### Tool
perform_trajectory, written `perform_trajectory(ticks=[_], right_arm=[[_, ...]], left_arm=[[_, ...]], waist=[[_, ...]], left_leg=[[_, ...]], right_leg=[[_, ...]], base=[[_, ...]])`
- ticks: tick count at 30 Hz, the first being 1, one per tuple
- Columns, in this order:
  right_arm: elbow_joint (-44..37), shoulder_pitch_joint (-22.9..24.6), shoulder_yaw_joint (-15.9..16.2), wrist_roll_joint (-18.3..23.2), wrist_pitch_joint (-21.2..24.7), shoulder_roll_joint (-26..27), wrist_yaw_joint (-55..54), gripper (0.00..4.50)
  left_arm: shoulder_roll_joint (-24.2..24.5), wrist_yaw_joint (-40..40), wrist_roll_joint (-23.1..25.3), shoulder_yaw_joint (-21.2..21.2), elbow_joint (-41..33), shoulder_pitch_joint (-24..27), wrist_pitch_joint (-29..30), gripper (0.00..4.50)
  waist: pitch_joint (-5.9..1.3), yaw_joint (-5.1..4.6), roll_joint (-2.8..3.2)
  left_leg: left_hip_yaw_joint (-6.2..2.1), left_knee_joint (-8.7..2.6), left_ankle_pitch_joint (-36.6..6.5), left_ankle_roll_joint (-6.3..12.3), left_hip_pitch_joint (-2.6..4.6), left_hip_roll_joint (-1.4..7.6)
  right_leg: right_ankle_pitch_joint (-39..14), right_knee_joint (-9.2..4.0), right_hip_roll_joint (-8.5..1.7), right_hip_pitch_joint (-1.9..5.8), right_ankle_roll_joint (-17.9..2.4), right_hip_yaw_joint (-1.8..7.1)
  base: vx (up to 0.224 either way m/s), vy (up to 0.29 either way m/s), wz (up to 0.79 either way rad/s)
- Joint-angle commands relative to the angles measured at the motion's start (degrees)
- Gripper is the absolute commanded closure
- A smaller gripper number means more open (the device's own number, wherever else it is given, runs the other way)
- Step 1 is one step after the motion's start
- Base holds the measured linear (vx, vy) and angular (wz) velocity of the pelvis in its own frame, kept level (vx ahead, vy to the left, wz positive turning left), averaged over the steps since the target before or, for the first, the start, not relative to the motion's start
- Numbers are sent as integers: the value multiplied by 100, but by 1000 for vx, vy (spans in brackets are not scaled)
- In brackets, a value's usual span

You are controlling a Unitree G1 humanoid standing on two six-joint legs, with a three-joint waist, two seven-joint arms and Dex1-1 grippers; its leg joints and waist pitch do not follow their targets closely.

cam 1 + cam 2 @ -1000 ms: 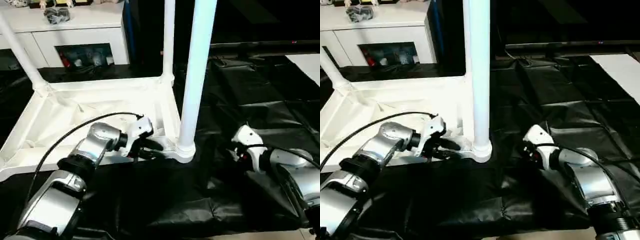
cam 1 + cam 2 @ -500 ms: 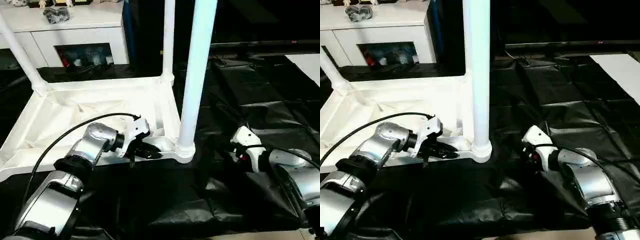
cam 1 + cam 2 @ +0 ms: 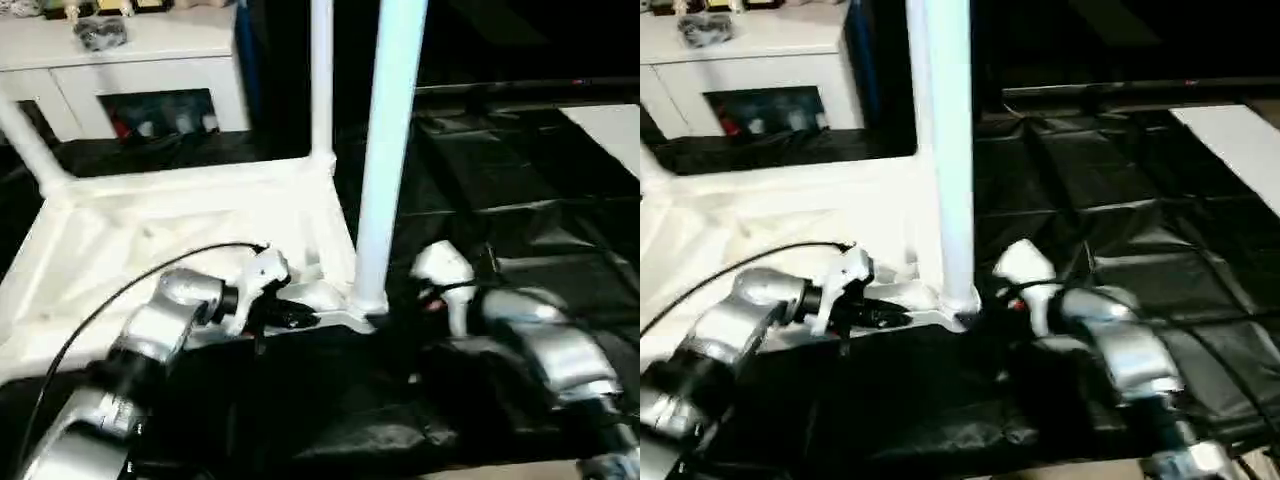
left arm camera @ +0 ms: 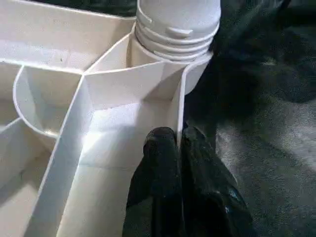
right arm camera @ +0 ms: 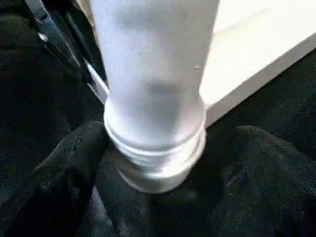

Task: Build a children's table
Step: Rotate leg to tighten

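The children's table lies upside down, its tabletop [image 3: 190,215] filling the left and centre of the head view on black sheeting [image 3: 520,180], ribbed underside up, with legs rising out of the corner sockets toward the top edge. My left gripper [image 4: 178,148] sits low in the centre of its wrist picture, jaws pinched together on the thin side wall of the tabletop just beside the near corner socket; I judge that this grip is there to pin the top down so that it cannot slide or twist. My right gripper [image 5: 153,163] has its jaws spread wide, one black finger [image 5: 74,163] at lower left and the other at lower right, straddling the ringed base of the near leg [image 3: 392,150] without gripping it. That placement suits closing on the leg to seat or turn it in its socket. A white cabinet [image 3: 120,60] stands at upper left.
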Motion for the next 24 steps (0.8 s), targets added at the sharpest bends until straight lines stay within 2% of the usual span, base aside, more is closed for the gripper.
perform_trajectory(ticks=[1,5,10,14,15,16,18,21,24], right_arm=[[36,-156,101,-51,-106,42,23,2],[410,-409,121,-112,-264,219,-58,2],[456,-441,120,-105,-290,239,-52,2],[478,-456,120,-100,-301,248,-48,2],[483,-460,120,-99,-304,250,-47,18],[554,-481,143,-94,-333,292,-32,28],[628,-495,168,-95,-371,329,-35,45],[684,-510,160,-111,-401,352,-75,71],[980,-529,120,-218,-526,505,-408,89]], left_arm=[[-93,75,-216,21,22,266,208,450],[-80,157,-170,43,-346,430,413,450],[-73,176,-166,44,-401,448,438,450],[-69,186,-164,44,-429,457,451,450],[-67,189,-163,45,-436,460,454,450],[-25,242,-153,74,-475,476,460,450],[5,309,-141,108,-522,495,479,450],[2,354,-132,126,-548,502,512,450],[-107,730,-68,240,-556,487,613,450]], waist=[[-320,33,-178],[-337,32,-161],[-344,46,-158],[-338,44,-164],[-342,45,-163],[-347,45,-205],[-341,38,-172],[-335,29,-165],[-334,11,-153]], left_leg=[[-70,-403,-1149,334,18,200],[-71,-404,-1094,319,22,203],[-58,-394,-942,363,15,190],[-58,-394,-996,357,14,183],[-61,-395,-1003,344,15,188],[-61,-394,-997,350,8,189],[-61,-395,-995,358,7,187],[-62,-399,-1036,343,12,185],[-65,-403,-1075,297,14,185]], right_leg=[[-2135,-498,-354,243,-1090,217],[-1901,-467,-362,247,-1153,222],[-1625,-448,-342,263,-1192,227],[-1725,-459,-346,264,-1158,223],[-1764,-459,-351,265,-1146,224],[-1755,-452,-351,268,-1138,220],[-1755,-455,-348,258,-1142,220],[-1824,-465,-348,255,-1132,221],[-1877,-469,-347,250,-1137,219]], base=[[0,0,0],[0,0,0],[0,0,0],[0,0,0],[0,0,0],[0,0,0],[0,0,0],[0,0,0],[0,0,0]])
